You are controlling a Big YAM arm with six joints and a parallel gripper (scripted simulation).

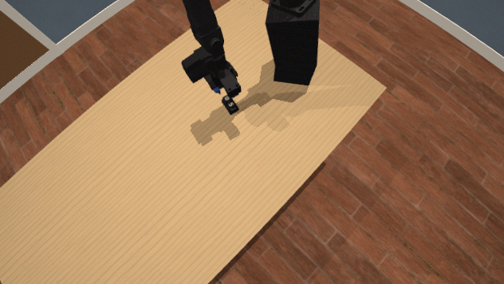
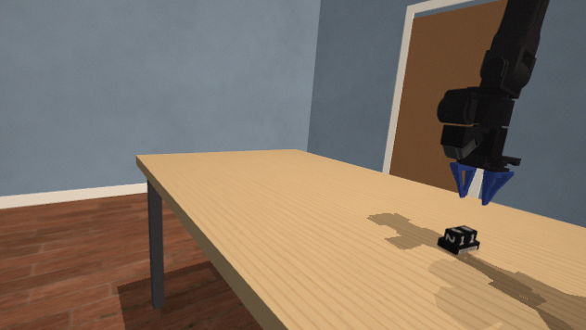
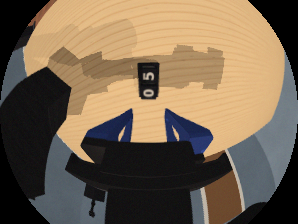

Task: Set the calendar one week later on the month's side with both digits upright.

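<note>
Two black cubes with white digits (image 1: 230, 104) (image 2: 462, 234) (image 3: 148, 82) are sitting side by side in a small black tray (image 1: 232, 112) (image 2: 467, 250) (image 3: 148, 98) on the pale wooden table (image 1: 139, 167) (image 2: 278, 199) (image 3: 200, 30), presumably keeping the date readable. Above them, the black gripper with blue fingers (image 1: 217, 90) (image 2: 474, 200) is hovering part-open, grasping and touching nothing, probably narrowing for a cube.

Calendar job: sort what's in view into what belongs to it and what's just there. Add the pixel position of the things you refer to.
Belongs to the job:
- the calendar (image 1: 230, 104) (image 2: 459, 240) (image 3: 148, 80), its two cubes in the tray
- the claw (image 2: 474, 201) (image 3: 148, 112)
- the table (image 1: 159, 159) (image 2: 278, 199) (image 3: 210, 30), as support

Just there:
- the door (image 2: 436, 93)
- the plank floor (image 1: 399, 199) (image 2: 56, 255)
- the blue walls (image 2: 162, 83)
</note>
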